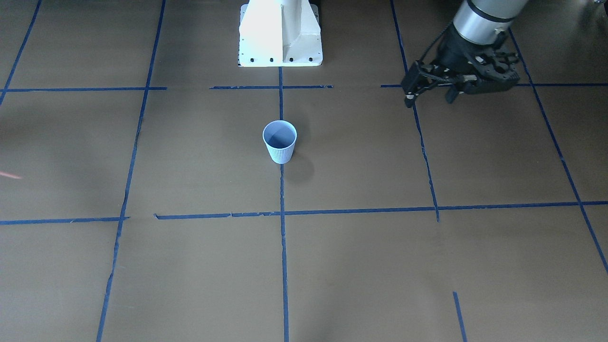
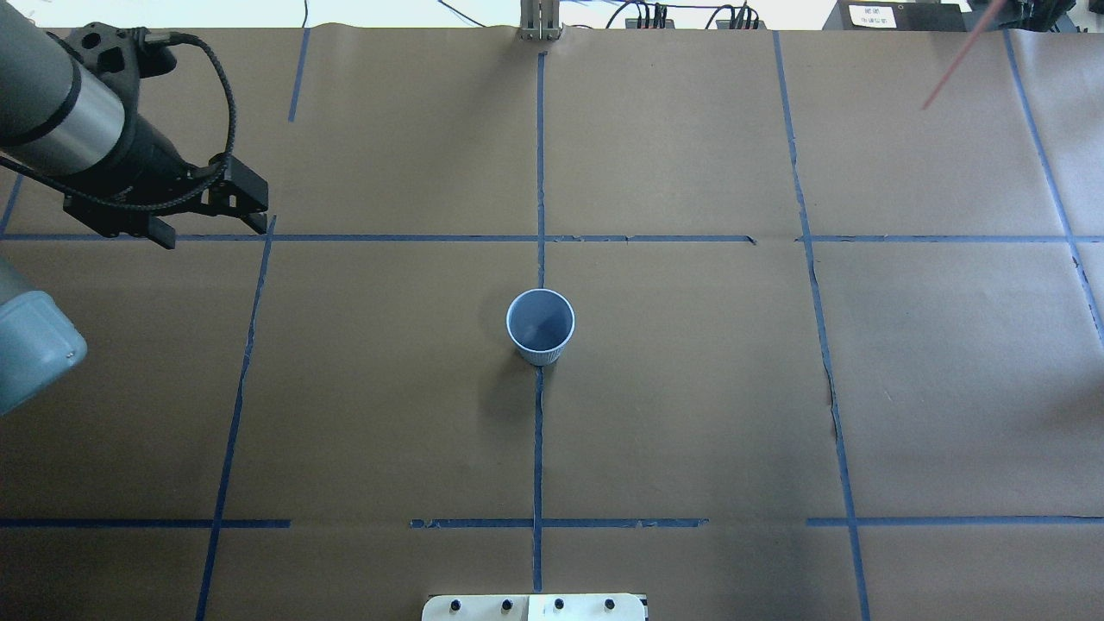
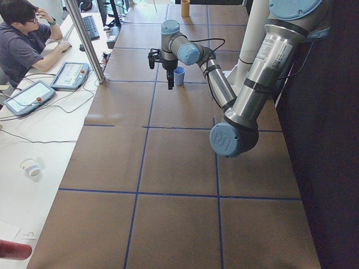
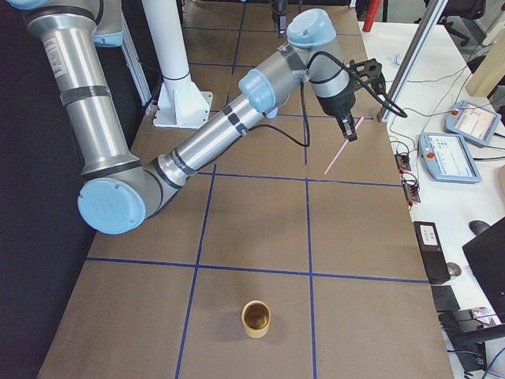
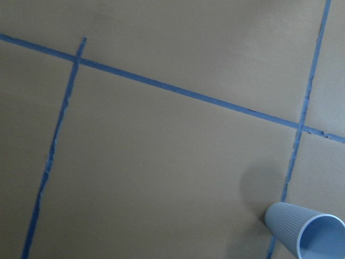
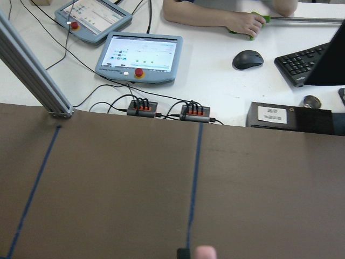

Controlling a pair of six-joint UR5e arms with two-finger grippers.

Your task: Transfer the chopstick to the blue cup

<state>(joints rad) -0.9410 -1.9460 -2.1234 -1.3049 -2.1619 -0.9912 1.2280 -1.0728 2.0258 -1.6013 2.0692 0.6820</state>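
**Ann:** What else is on the brown paper tabletop point(image 2: 690, 414)?

**Ben:** Blue tape lines point(image 2: 538, 448) cross it like a grid. The robot's white metal base point(image 1: 280, 35) sits at the robot's edge. A small tan paper cup point(image 4: 256, 318) stands at the end on the robot's right, well apart from the other things. Past the far edge is a white desk point(image 6: 215, 81) with grey tablets point(image 6: 141, 54), a black mouse point(image 6: 248, 58) and a black keyboard point(image 6: 302, 62). A person in a dark shirt point(image 3: 22, 42) sits there.

**Ann:** Where is the light blue ribbed paper cup?

**Ben:** The light blue ribbed paper cup point(image 1: 280, 141) stands upright in the middle of the tabletop, right on a tape line.

**Ann:** And the thin pink chopstick?

**Ben:** The thin pink chopstick point(image 4: 345, 150) hangs slanted over the far right part of the tabletop, well apart from the blue cup. Its top end is up at the right fingers point(image 4: 348, 130). Its low end points down at the tabletop. It does not touch.

**Ann:** Are the right fingers squeezing it?

**Ben:** They are nearly closed on it. Only the side view shows them well.

**Ann:** And the left fingers?

**Ben:** The left fingers point(image 1: 429, 97) are spread wide and hold nothing. They hover over the left side, near a tape crossing, well apart from the cup and the chopstick.
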